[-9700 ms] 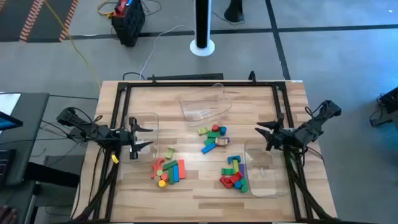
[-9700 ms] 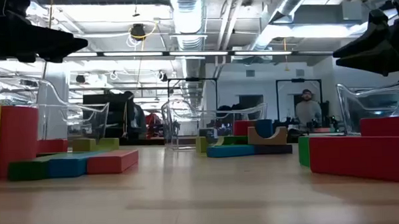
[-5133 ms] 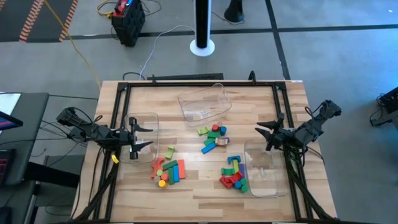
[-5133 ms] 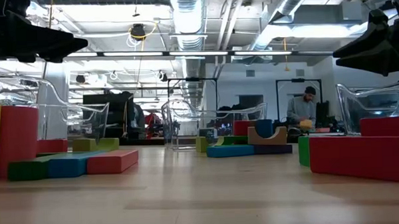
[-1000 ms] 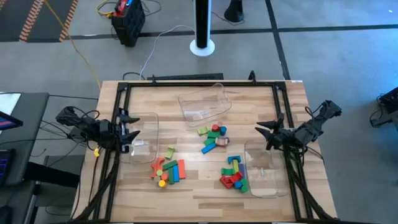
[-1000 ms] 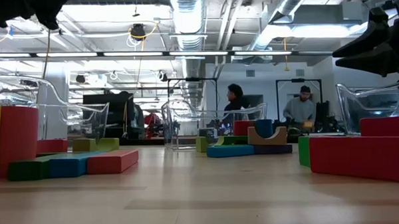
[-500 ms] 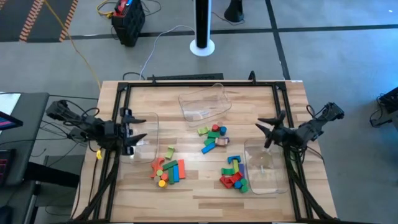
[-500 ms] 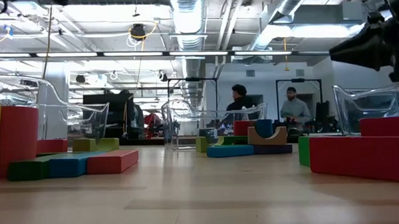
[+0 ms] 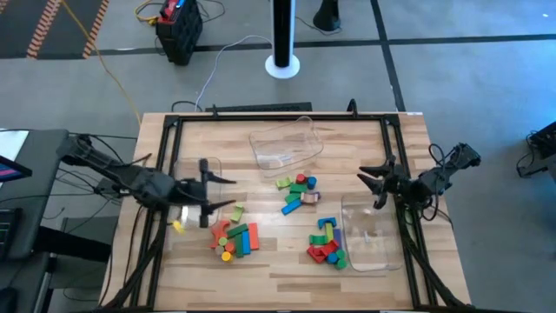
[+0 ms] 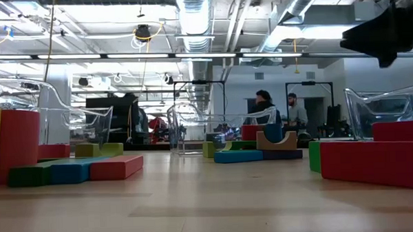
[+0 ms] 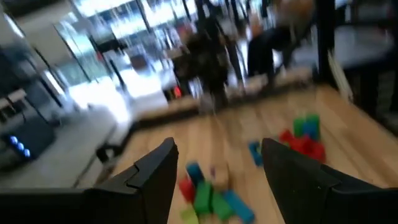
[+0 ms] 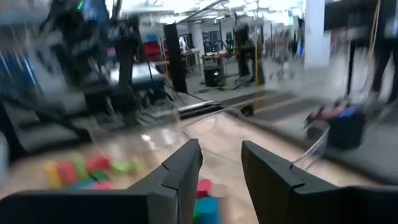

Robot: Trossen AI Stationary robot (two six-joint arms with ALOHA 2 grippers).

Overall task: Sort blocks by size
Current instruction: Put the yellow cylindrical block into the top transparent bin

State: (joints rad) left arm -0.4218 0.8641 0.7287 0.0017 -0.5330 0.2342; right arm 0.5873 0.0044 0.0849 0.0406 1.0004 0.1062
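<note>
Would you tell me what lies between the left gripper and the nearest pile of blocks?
Nothing: in the high view, only open air separates the open left gripper from the blocks.

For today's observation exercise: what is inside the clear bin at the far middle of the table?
The clear bin shows only bare wood through its walls in the high view; no blocks lie inside. Glare on its plastic could hide something very small.

The table (image 9: 287, 261) was pale wood with plank stripes, framed by black rails (image 9: 278, 116). The blocks (image 9: 237, 237) showed red, green, blue, yellow and orange toward its left edge, a green, red, blue and tan cluster (image 9: 297, 192) at the middle, and red, green and blue blocks (image 9: 327, 243) just right of the middle. The bins (image 9: 282, 143) were clear. Both arms were black.
</note>
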